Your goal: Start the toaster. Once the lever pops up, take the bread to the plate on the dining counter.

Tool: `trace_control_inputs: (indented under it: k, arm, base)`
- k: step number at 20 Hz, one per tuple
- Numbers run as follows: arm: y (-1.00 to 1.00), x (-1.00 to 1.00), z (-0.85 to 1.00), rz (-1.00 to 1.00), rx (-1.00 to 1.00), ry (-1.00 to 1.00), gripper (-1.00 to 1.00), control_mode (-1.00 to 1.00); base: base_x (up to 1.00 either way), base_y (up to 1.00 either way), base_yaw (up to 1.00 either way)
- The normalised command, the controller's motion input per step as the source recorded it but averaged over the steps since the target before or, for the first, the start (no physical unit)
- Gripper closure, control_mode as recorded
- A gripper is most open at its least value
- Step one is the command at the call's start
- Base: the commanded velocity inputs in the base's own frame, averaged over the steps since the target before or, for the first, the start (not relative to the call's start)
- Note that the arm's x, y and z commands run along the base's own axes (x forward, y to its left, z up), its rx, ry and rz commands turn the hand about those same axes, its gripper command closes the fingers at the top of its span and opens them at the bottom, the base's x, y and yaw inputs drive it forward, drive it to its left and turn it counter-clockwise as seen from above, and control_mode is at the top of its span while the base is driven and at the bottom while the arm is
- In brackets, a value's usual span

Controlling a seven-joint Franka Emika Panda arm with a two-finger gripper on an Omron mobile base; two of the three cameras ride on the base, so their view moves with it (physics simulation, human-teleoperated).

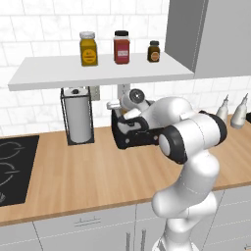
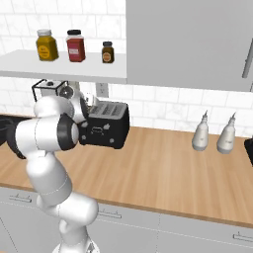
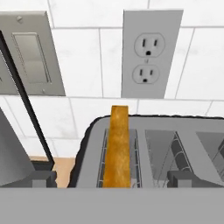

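Taking the toaster [image 3: 148, 148] as landmark: to its left, on the wood-topped counter [image 1: 88, 171], stands the wire-framed paper-towel holder [image 1: 77, 116], one of its dark bars crossing the left of the hand view. Next, in the toaster's leftmost slot, the bread [image 3: 118, 144] stands on edge, its orange-brown top rising a little above the slot rim; the slots to its right look empty. Behind the toaster on the tiled wall sits a power outlet [image 3: 150, 54].

The gripper [image 3: 109, 180] hangs just above the toaster's near edge, its claw spread wide and holding nothing, one dark finger tip on each side of the bread's slot.

The slice will likely handle as light, thin and fairly stiff, but crumbly if pinched hard, with a dry crust that should grip well. The sensible hold is across its two flat faces at the exposed top edge, squeezed gently and lifted straight up out of the wire guides so it does not snag.
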Motion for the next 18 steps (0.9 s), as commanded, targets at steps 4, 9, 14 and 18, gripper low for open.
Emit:
trace_control_inputs:
  k: [4, 9, 14, 18]
  arm:
    - [0.0, 0.0, -0.08, 0.0, 0.0, 0.0, -1.0, -1.0]
    - [0.0, 0.0, -0.02, 0.0, 0.0, 0.0, 1.0, -1.0]
    - [0.0, 0.0, 0.02, 0.0, 0.0, 0.0, 1.0, -1.0]
    - [0.0, 0.0, 0.44, -0.02, 0.0, 0.03, 1.0, -1.0]
  base:
    - [0.0, 0.0, 0.0]
    - [0.0, 0.0, 0.0]
    - [0.0, 0.0, 0.0]
    - [0.0, 0.0, 0.0]
